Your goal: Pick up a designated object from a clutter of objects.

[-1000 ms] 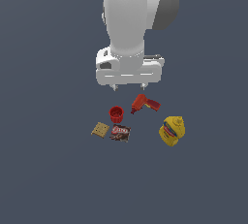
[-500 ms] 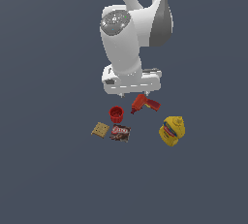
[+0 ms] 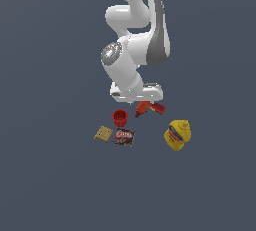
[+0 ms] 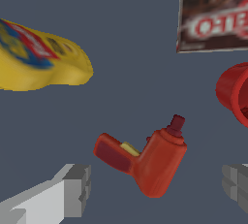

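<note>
Here the gripper (image 4: pixel 155 189) hangs low over the clutter, its two grey fingers (image 4: pixel 77 189) spread wide with the red drill (image 4: pixel 145 162) lying on its side between them, untouched. In the exterior view the drill (image 3: pixel 149 108) sits just under the hand, beside the red cup (image 3: pixel 120 118). The cup (image 4: pixel 235 94) is near one finger and could be clipped or knocked if the hand drops off-centre. The drill's rounded, tapering body may squirt out or twist as the jaws close. The brown packet (image 4: pixel 215 19) and mustard bottle (image 4: pixel 38 58) lie farther off, posing less risk.
</note>
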Robot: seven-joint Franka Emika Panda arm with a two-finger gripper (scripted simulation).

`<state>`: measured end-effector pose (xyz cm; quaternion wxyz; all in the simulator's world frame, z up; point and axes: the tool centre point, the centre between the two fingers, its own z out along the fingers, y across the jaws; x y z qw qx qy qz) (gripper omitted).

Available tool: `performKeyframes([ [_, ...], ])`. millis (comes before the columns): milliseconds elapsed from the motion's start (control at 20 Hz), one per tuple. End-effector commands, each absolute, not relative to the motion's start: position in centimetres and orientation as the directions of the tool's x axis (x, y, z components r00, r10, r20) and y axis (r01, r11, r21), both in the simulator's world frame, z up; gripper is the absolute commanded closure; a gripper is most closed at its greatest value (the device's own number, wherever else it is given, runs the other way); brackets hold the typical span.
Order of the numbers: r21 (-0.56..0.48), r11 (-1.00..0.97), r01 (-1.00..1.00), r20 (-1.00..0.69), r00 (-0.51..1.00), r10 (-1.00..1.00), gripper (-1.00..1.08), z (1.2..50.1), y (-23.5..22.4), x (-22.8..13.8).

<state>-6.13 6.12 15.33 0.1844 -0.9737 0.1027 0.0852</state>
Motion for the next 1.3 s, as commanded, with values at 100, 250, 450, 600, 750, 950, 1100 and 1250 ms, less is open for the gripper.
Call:
performKeyframes([
  [100, -0.378, -0.871, -0.312, -0.246, 0.941, -0.230, -1.00, 12.5, 6.6, -7.8],
  [250, -0.393, -0.843, -0.367, -0.275, 0.922, -0.273, -1.00, 10.7, 6.8, -9.1],
  [450, -0.402, -0.810, -0.428, -0.306, 0.896, -0.322, -1.00, 8.7, 6.9, -10.6],
  [600, -0.403, -0.789, -0.464, -0.324, 0.878, -0.352, -1.00, 7.6, 6.9, -11.5],
  [750, -0.401, -0.773, -0.492, -0.337, 0.864, -0.375, -1.00, 6.8, 6.9, -12.2],
  [950, -0.399, -0.759, -0.515, -0.348, 0.851, -0.394, -1.00, 6.1, 6.9, -12.9],
  [1100, -0.398, -0.754, -0.522, -0.352, 0.846, -0.400, -1.00, 5.9, 6.9, -13.1],
  [1250, -0.398, -0.756, -0.520, -0.351, 0.848, -0.398, -1.00, 5.9, 6.9, -13.1],
])
